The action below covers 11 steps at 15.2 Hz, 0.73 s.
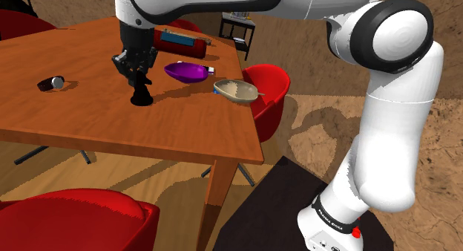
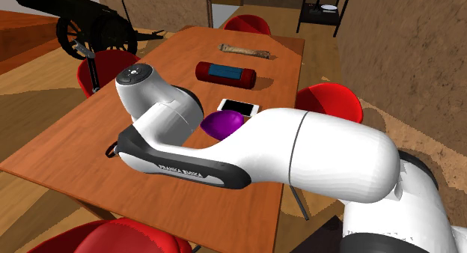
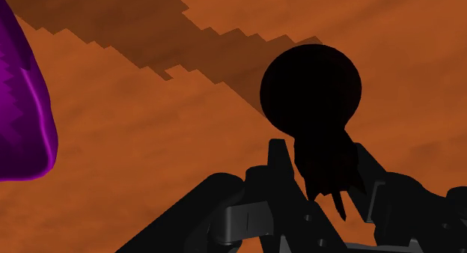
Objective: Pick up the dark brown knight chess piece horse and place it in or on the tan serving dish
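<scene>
Shoulder view, one dark knight (image 1: 142,97) on the table (image 1: 89,127), two fingers (image 3: 278,169) pinching it, one purple bowl (image 1: 185,72), one tan dish (image 1: 236,90).

Orange-brown wooden table (image 1: 89,127), black knight (image 1: 142,97) upright near its middle, purple bowl (image 1: 185,71) just beside a white phone (image 2: 238,107), tan dish (image 1: 236,90) at one edge, red case (image 2: 225,73) and pale stick (image 2: 247,50) farther along, small dark object (image 1: 51,83) well apart.

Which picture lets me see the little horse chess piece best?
The shoulder view: the dark knight stands upright on the table, side-on, its top in the gripper. The wrist view looks straight down it, giving a black blob with a round base. In the second exterior view the white arm hides it.
</scene>
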Tool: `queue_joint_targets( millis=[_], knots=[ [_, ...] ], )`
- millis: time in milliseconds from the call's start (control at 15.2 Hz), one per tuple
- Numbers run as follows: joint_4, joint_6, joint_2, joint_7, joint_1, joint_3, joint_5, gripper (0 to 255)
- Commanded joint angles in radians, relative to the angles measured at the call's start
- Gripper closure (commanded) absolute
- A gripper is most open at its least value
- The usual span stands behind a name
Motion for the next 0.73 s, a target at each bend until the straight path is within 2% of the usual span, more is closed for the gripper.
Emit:
queue_joint_targets(
  millis=[0,132,660],
  knots=[
    [0.0,0.0,0.0,0.0,0.0,0.0,0.0,255],
    [0.0,0.0,0.0,0.0,0.0,0.0,0.0,255],
    [0.117,-0.11,0.007,-0.013,0.009,0.003,0.003,255]
  ],
)
